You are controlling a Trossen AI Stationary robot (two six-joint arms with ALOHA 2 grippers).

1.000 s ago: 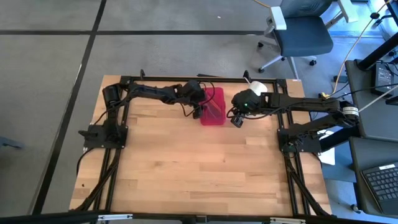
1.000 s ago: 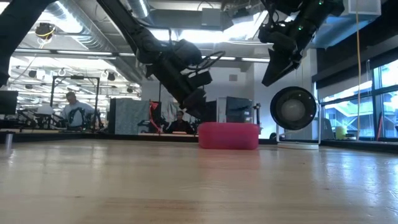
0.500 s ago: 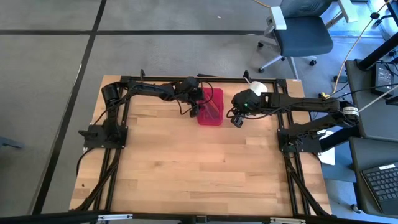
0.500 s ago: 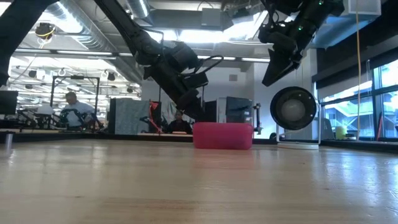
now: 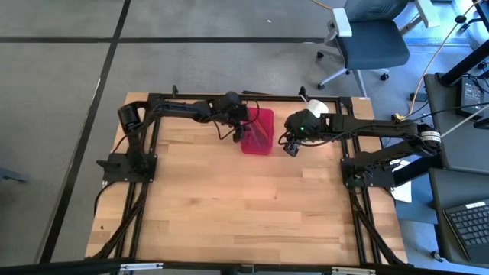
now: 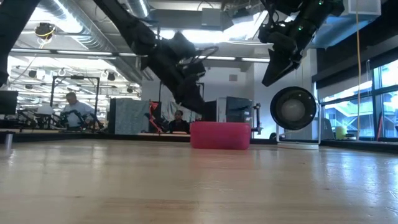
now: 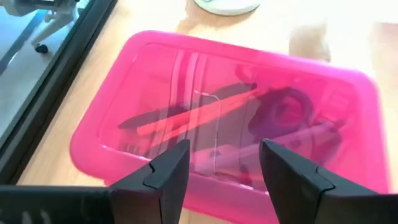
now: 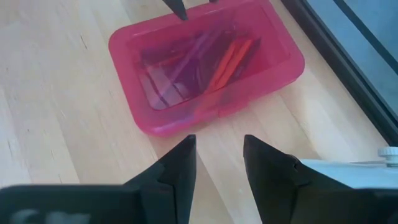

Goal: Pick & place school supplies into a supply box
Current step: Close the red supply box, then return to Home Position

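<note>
Left gripper raised just beside the box, fingers wide and empty, probably clear of the closed lid. Pens and scissors visible through the pink plastic (packing apparently done), box flat near the worktop's far edge. Right gripper hovering alongside, fingers parted, empty, likely waiting.

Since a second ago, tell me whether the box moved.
Yes. In the high view the box slid leftward, away from the white roll and the right gripper.
</note>
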